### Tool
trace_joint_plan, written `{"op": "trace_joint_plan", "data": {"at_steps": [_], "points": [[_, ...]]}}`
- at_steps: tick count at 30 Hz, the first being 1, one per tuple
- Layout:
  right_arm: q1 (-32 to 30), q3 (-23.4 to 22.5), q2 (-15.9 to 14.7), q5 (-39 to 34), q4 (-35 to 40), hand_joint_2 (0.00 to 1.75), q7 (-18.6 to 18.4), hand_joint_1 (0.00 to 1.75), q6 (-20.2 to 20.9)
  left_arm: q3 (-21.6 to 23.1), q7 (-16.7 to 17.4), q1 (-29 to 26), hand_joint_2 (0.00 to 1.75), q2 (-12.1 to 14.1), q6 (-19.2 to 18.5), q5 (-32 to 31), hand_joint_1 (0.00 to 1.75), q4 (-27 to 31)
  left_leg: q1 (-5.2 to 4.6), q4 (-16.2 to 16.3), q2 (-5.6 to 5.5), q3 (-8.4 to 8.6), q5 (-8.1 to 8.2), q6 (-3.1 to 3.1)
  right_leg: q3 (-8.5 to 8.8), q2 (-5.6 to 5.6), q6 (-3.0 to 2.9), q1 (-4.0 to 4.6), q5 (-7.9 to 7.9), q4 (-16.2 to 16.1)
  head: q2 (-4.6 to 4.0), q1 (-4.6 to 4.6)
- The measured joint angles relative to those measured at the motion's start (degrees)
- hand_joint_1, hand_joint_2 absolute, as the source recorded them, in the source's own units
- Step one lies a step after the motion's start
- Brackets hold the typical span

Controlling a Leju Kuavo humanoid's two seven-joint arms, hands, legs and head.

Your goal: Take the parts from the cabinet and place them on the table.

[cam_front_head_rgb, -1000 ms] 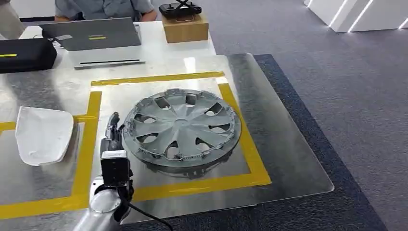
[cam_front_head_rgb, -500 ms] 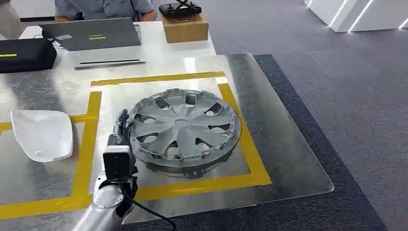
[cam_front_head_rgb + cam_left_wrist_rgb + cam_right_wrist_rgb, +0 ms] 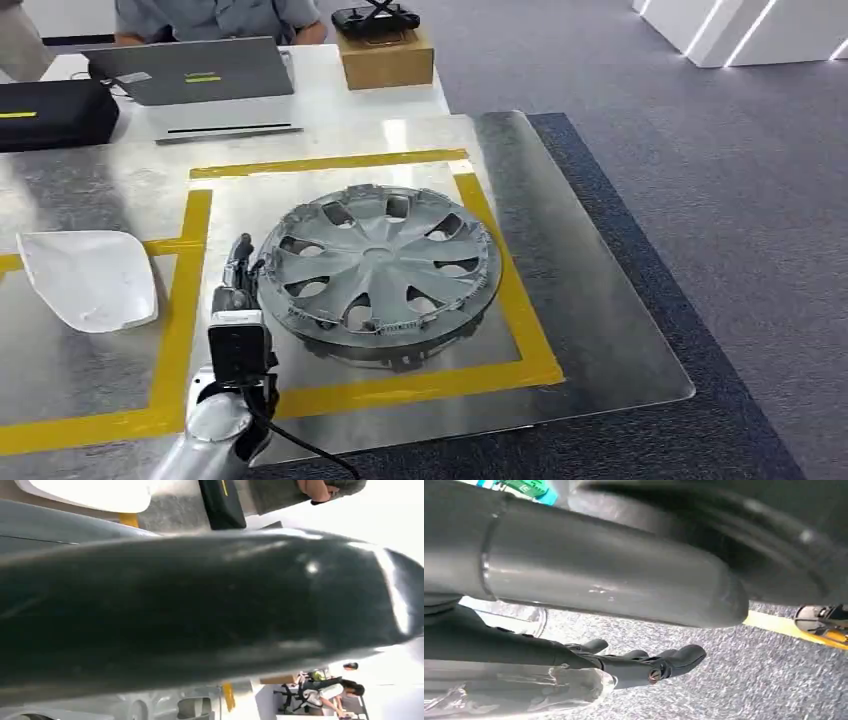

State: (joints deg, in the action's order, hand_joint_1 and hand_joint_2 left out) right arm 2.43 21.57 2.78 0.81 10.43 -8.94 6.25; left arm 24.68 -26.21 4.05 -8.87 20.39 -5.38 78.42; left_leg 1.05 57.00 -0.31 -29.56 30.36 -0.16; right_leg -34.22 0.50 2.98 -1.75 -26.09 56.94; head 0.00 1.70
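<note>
Your wheel cover (image 3: 378, 268) lies flat, face down, on the metal table (image 3: 600, 330), and I'll place everything else from it. It sits inside the yellow tape square (image 3: 500, 290) that frames it on all sides, which reads as the marked drop zone, so the part looks to be where it is meant to end up. The left hand (image 3: 238, 280) is right at the cover's near-left rim, fingers pointing along the edge; you cannot tell from the head view whether they are pinching the rim or just resting against it, and the left wrist view is blocked by a dark blurred surface. Judge it as the moment around release, not a carry, since the cover's weight appears to be on the table. The right hand (image 3: 644, 665) hangs low over grey carpet (image 3: 734, 685) with its fingers stretched out and apart, holding nothing. Left of the cover, in the neighbouring taped bay, lies a white shell part (image 3: 90, 278). Beyond the cover, a laptop (image 3: 190, 70) and a wooden box (image 3: 385, 55) stand on the far white desk.
</note>
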Motion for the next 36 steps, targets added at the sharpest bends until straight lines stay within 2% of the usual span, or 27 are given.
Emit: {"op": "trace_joint_plan", "data": {"at_steps": [14,27,36], "points": [[0.0,-0.6,0.3,0.1,-0.2,0.0,0.0,0.0,-1.7,0.0,0.0,-1.0,0.0,0.2,1.8,-3.3,0.0,2.1,0.01,0.0,0.0,0.02,0.0,0.0,0.0,0.01,0.0,0.0,-0.01,0.0,0.0,0.0],[0.0,-0.8,0.5,0.4,-0.2,0.0,0.0,0.0,-1.8,2.0,0.0,-0.5,0.0,0.7,0.4,-5.2,0.0,3.3,0.01,0.0,0.0,0.03,0.0,0.0,0.0,0.01,0.0,0.0,-0.01,0.0,0.0,0.0],[0.0,-1.1,0.5,0.0,-0.2,0.0,2.6,0.0,-1.2,2.1,0.0,-0.8,0.0,1.0,0.0,-5.1,0.0,3.6,0.01,0.0,0.0,0.02,0.0,0.0,0.0,0.0,0.0,0.0,-0.01,0.0,0.0,0.0]]}}
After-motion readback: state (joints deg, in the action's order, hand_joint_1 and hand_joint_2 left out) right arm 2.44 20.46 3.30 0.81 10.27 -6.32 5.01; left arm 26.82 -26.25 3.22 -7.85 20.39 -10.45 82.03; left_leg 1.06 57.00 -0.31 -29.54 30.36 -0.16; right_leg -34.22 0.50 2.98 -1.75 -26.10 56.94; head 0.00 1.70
